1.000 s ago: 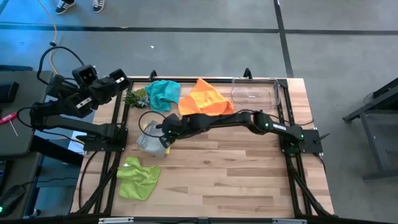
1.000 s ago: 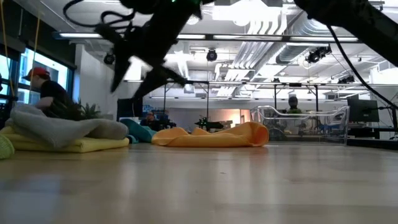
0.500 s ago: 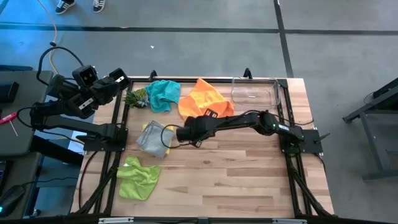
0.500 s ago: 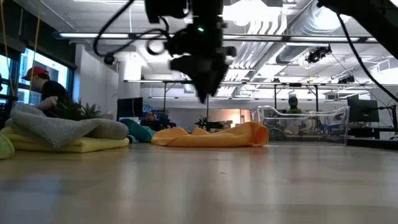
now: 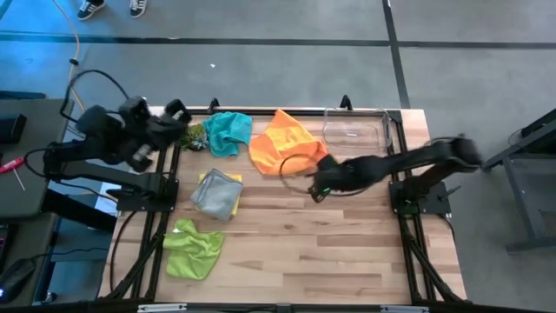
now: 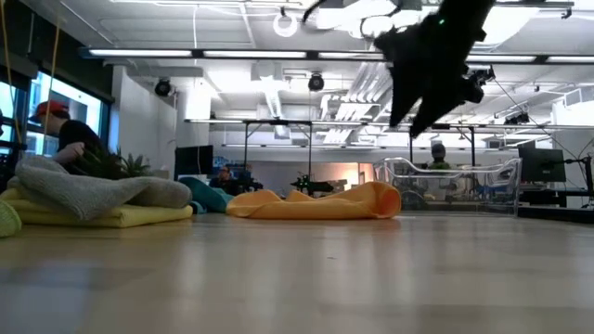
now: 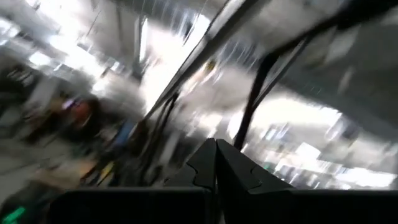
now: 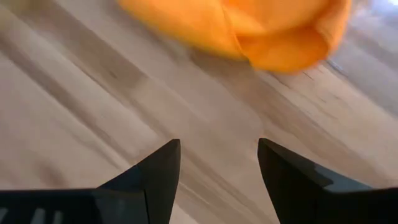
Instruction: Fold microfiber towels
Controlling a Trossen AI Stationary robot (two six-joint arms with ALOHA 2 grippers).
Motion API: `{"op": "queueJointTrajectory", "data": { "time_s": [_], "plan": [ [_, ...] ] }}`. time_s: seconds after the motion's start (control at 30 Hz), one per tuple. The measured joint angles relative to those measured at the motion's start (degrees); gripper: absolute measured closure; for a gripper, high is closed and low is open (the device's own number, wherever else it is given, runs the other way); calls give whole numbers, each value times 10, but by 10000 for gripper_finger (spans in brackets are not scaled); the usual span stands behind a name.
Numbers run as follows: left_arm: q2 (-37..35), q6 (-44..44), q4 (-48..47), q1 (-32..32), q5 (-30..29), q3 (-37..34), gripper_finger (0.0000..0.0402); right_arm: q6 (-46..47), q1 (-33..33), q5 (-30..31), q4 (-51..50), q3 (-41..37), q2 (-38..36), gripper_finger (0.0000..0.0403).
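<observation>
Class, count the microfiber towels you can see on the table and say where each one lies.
5. Teal towel and orange towel at the far edge; grey towel lying on the yellow towel at mid-left; lime green towel at the near left. None seems hidden.

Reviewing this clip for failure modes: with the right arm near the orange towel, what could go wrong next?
1. The right pincer is open and empty beside the crumpled orange towel; a grab may catch several layers.
2. The grey towel lies on the yellow towel; lifting one might drag the other.
</observation>
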Motion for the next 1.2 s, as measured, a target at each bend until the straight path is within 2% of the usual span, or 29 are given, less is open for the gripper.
{"op": "queueJointTrajectory", "data": {
  "time_s": [0.07,0.13,0.2,0.27,0.37,0.47,0.7,0.83,1.0,1.1,1.2],
  "plan": [
    [14,6,-72,0,-31,0,401,-1,-1,2,92,-51,-62,197],
    [38,-11,-138,0,-90,-6,401,-17,0,1,158,-87,-108,197],
    [78,-39,-216,2,-151,-8,401,-41,0,0,196,-105,-143,197],
    [130,-40,-270,11,-169,-9,401,-65,0,1,211,-107,-171,197],
    [208,-16,-265,22,-164,-8,393,-90,0,2,210,-102,-202,197],
    [285,21,-260,36,-154,6,367,-116,0,4,212,-91,-228,197],
    [450,137,-259,59,-144,61,263,-136,0,4,208,-87,-259,197],
    [519,184,-262,73,-117,91,215,-134,5,4,202,-87,-260,197],
    [591,269,-254,99,-113,112,192,-127,12,18,169,-87,-259,201],
    [624,269,-233,121,-119,113,191,-112,12,29,155,-87,-259,212],
    [654,244,-222,147,-94,113,190,-103,12,44,151,-87,-259,224]
  ]
}}
